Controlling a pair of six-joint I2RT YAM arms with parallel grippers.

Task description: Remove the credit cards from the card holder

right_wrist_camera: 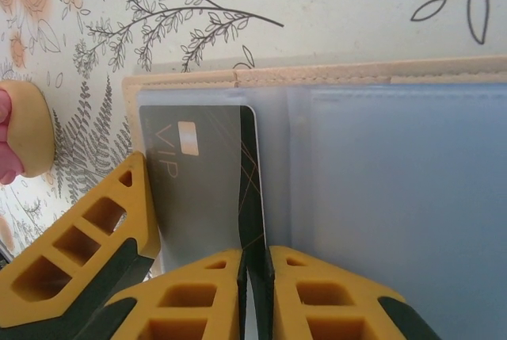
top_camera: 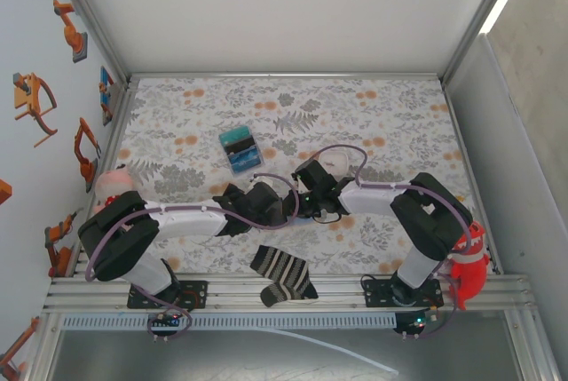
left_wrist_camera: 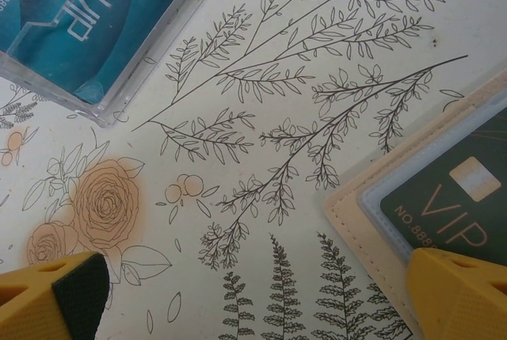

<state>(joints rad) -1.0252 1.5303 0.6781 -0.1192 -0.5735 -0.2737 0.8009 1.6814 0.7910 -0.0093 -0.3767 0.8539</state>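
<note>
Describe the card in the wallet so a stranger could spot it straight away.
On the floral tablecloth lies an open tan card holder with blue-grey pockets. In its end pocket sits the dark card: charcoal-green with gold chip and VIP lettering, unlike the teal cards in the clear box nearby.

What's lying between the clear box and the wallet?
Nothing but bare flowered tablecloth between the clear box and the wallet, seen from the left wrist.

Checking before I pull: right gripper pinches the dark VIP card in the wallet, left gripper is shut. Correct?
No: the left gripper is open, jaws spread wide, per the left wrist view. The right gripper does not yet pinch the dark VIP card in the wallet.
</note>
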